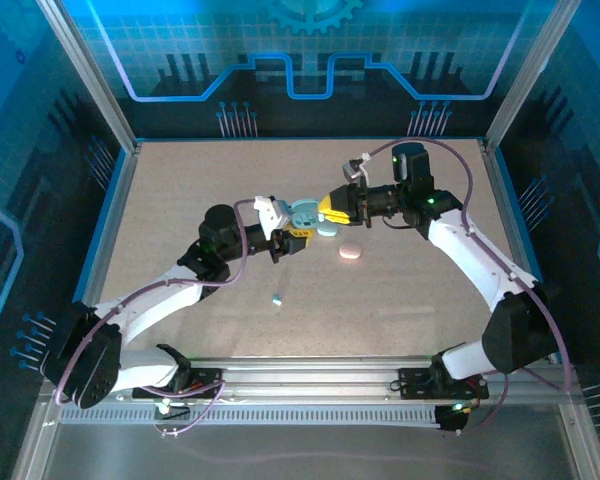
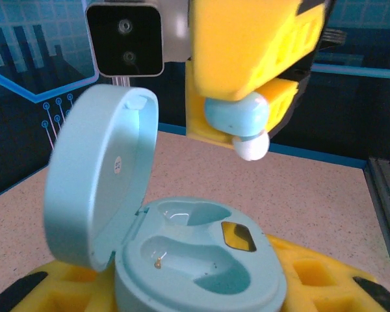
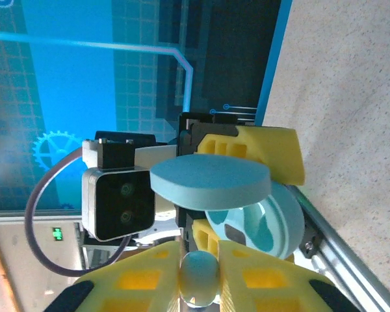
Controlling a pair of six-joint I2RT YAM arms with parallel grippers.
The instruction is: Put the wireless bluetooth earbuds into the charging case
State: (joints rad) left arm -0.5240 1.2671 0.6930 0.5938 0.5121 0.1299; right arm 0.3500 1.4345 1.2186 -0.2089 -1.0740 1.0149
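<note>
Pale-teal oval plastic charging case [image 2: 201, 260] sits clamped in the left end effector [image 1: 292, 232], w/ a yellow finger pressed to each side of its base. The hinged lid [image 2: 97, 175] stands open, upright at that end effector's left side, and two moulded sockets in the base face upward.

The right end effector [image 3: 200, 260] is closed on a small light-blue earbud [image 2: 236, 117] w/ a white rounded tip, pinched btwn its yellow fingers. In the left wrist view the earbud hangs above the case's far edge, apart from it and not touching the sockets. The two end effectors face each other tip to tip, close together, above the speckled beige surface [image 1: 400, 320].

A pink oval case [image 1: 350, 251] lies shut on the surface, near the right end effector and on its base-ward side. A tiny pale bud [image 1: 277, 299] lies loose on the surface, well apart from the left end effector, toward the arm bases. A pale-teal rounded shape [image 1: 325, 230] shows just beside the right end effector's fingertips in the top view; possibly another case, but it's too small to tell.
</note>
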